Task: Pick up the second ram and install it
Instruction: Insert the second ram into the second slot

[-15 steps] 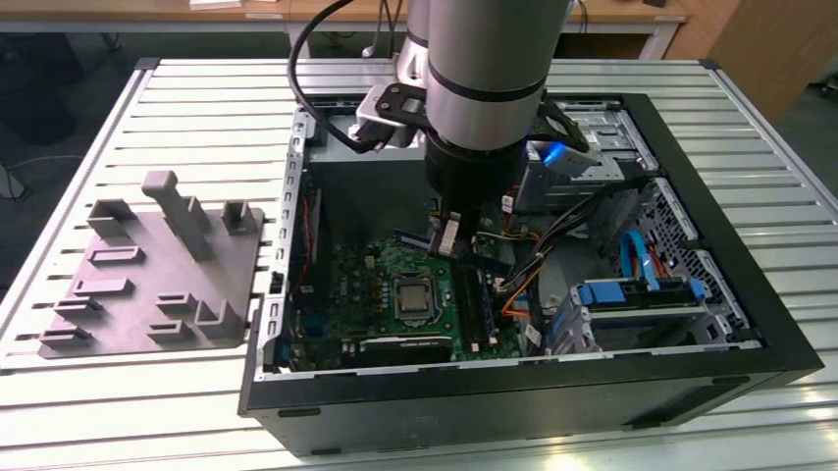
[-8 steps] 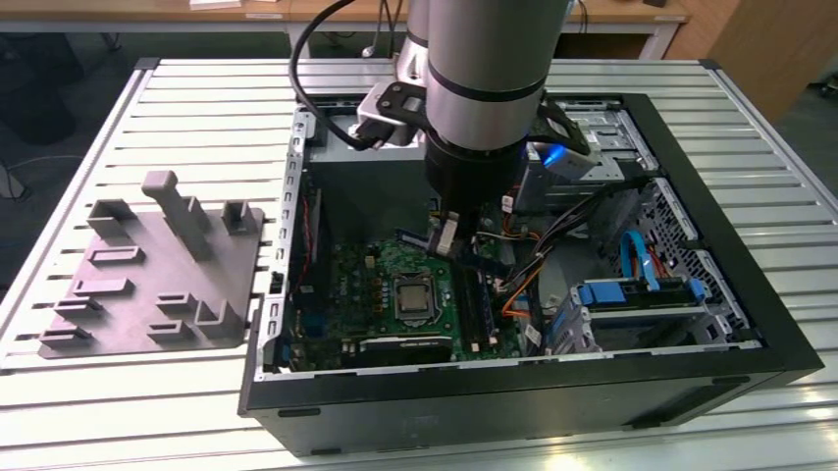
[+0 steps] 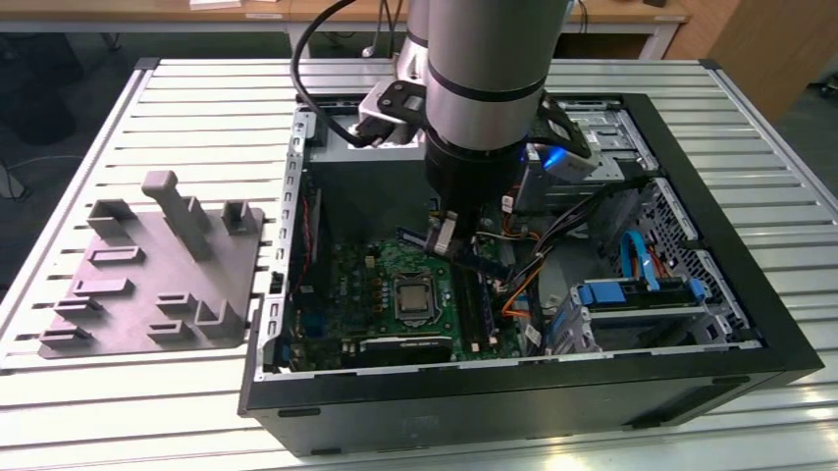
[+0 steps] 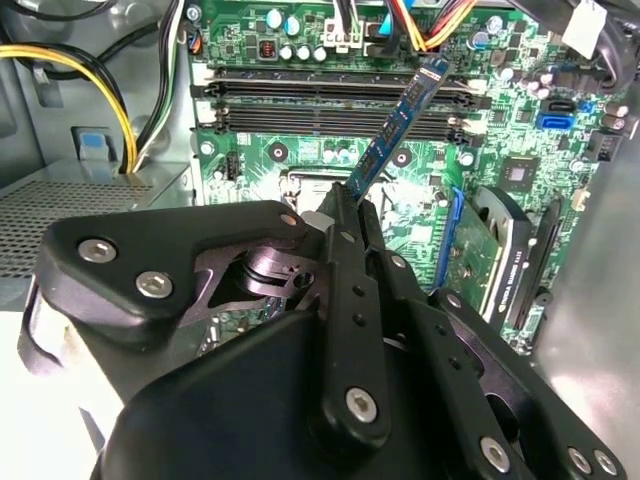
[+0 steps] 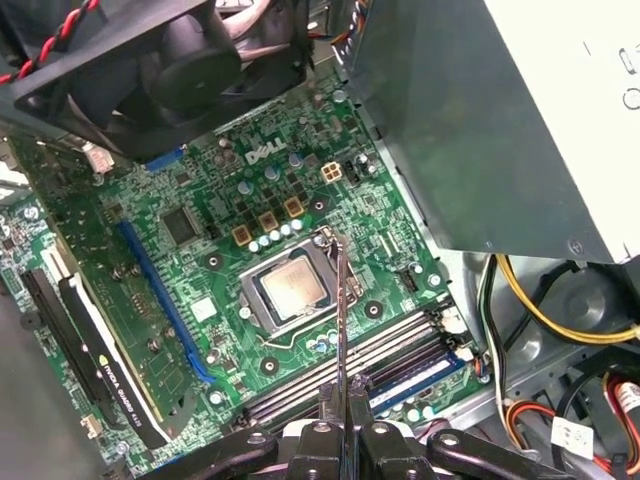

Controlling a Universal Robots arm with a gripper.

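Note:
My gripper [image 3: 448, 235] hangs inside the open computer case [image 3: 733, 334], shut on the second ram [image 3: 485, 259], a narrow blue-green strip. In the second wrist view the black fingers [image 4: 345, 260] pinch the middle of the second ram [image 4: 400, 120], which slants out over the memory slots [image 4: 330, 100]. In the first wrist view the second ram [image 5: 341, 300] shows edge-on as a thin line, running from my gripper [image 5: 345, 415] over the edge of the processor socket [image 5: 290, 290]. It hangs above the green motherboard [image 3: 380, 285] and rests in no slot. A blue strip [image 5: 420, 372] sits in one memory slot.
A grey power-supply box [image 5: 500, 120] and a black fan [image 5: 190, 60] stand close beside the board. Yellow and orange cables [image 5: 540, 310] run near the slots. Drive bays [image 3: 642, 294] fill the case at the exterior view's right. A grey fixture plate [image 3: 157, 285] lies on the slatted table outside.

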